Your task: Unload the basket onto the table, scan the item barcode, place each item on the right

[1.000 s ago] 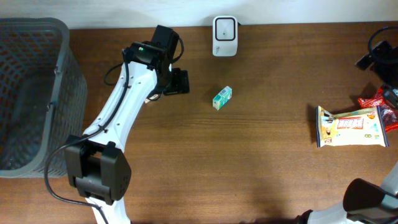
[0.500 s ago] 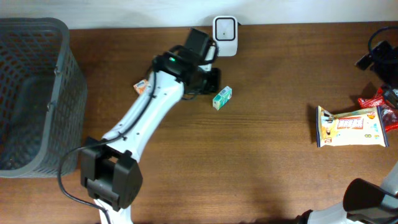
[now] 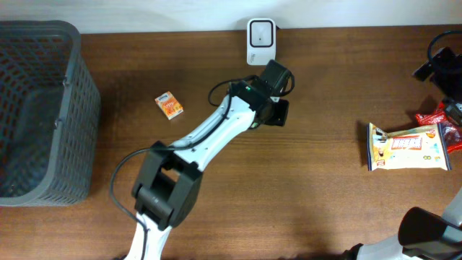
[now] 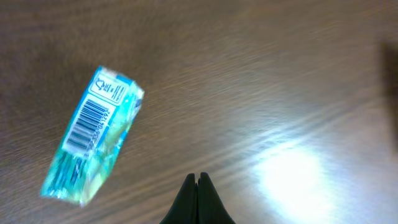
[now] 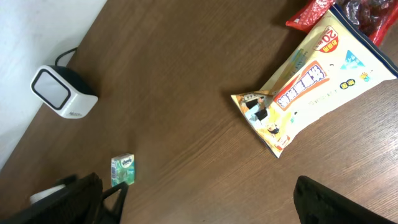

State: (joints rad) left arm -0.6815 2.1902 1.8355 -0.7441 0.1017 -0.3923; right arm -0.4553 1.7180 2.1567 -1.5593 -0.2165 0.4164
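A small green-and-teal tissue pack [image 4: 93, 146] stands on its narrow side on the brown table, its barcode [image 4: 93, 121] facing up. In the overhead view my left arm covers it. My left gripper [image 4: 199, 178] hovers just to the right of the pack, fingers pressed together and holding nothing; from above, that gripper [image 3: 280, 114] sits just below the white scanner [image 3: 260, 32] at the table's back edge. The right wrist view shows the pack [image 5: 123, 169], the scanner [image 5: 62, 93], and my right gripper [image 5: 208, 205] open wide and empty, far from both.
A small orange box [image 3: 170, 105] lies left of my left arm. A grey mesh basket [image 3: 36, 108] stands at the far left. At the right lie a yellow-and-white snack bag [image 3: 408, 146] and red packets [image 3: 442, 119].
My left arm swung right, from the orange box to the green pack, leaving the orange box uncovered on the table. Its fingers went from open to shut. The right arm stayed put.
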